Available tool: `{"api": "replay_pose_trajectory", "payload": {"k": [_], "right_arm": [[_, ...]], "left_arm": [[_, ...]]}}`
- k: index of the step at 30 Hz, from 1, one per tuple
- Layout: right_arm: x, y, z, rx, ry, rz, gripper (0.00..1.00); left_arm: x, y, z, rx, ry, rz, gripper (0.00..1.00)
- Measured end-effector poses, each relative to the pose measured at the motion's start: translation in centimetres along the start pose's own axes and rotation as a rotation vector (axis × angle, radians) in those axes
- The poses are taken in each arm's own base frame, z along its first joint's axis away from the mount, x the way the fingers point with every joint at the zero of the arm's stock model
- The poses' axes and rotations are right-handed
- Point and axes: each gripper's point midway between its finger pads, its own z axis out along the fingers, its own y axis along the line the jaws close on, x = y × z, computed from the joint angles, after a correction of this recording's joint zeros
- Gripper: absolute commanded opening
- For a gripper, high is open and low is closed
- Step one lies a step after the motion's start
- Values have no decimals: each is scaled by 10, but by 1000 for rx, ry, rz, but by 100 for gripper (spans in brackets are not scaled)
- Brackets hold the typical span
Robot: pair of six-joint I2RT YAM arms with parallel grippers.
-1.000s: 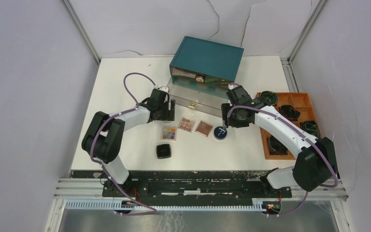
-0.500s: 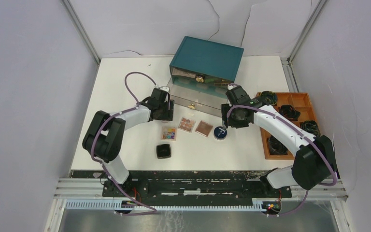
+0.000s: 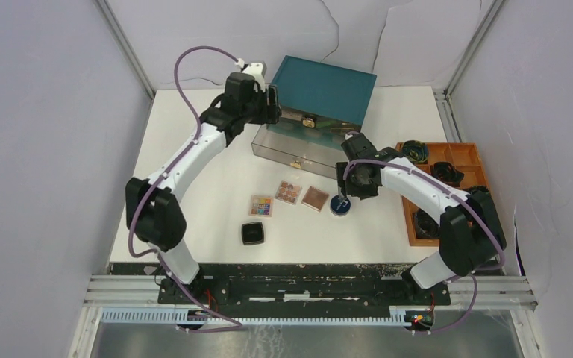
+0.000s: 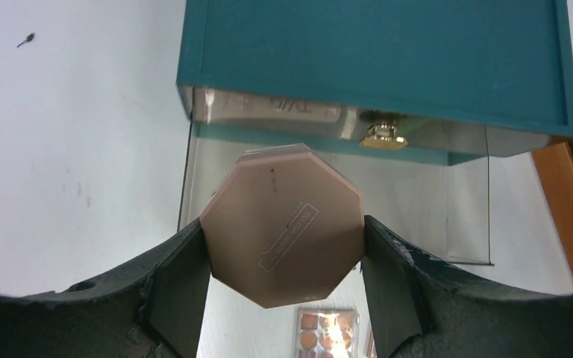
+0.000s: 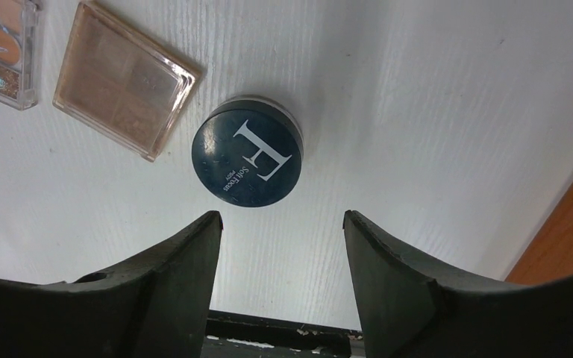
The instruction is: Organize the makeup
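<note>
The left gripper (image 3: pixel 268 101) is clamped on the pink compact (image 4: pixel 281 224), fingers on two opposite edges. It's up in the air by the left end of the teal box (image 4: pixel 373 52), and in the wrist view the pulled-out clear drawer (image 4: pixel 425 201) is right behind it. The right gripper (image 5: pixel 281 218) is partly open, nothing in it, hanging just above the blue compact (image 5: pixel 248 162), which sits flat on the table (image 5: pixel 433 112), white F facing up. In a row beside that are a bronze palette (image 5: pixel 123 78), a second palette (image 3: pixel 288 192) and a colourful palette (image 3: pixel 261 206). The black compact (image 3: pixel 252 233) lies nearer the arm bases. The orange tray (image 3: pixel 468 153) on the right holds dark stuff, too small to tell.
</note>
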Motion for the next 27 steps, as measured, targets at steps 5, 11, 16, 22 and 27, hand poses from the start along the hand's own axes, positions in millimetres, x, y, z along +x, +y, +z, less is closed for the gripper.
{"api": "replay_pose_trajectory", "payload": {"k": [5, 11, 16, 22, 27], "right_arm": [[0, 2, 10, 4, 14, 5, 68], [-3, 7, 27, -1, 35, 19, 68], [0, 10, 39, -1, 60, 32, 68], [2, 14, 50, -8, 77, 45, 70], [2, 22, 53, -28, 73, 59, 71]], "left_arm": [[16, -3, 46, 19, 62, 10, 45], [95, 13, 94, -6, 270, 44, 45], [117, 14, 105, 0, 329, 45, 67], [109, 10, 111, 20, 309, 53, 100], [107, 11, 111, 21, 303, 66, 99]]}}
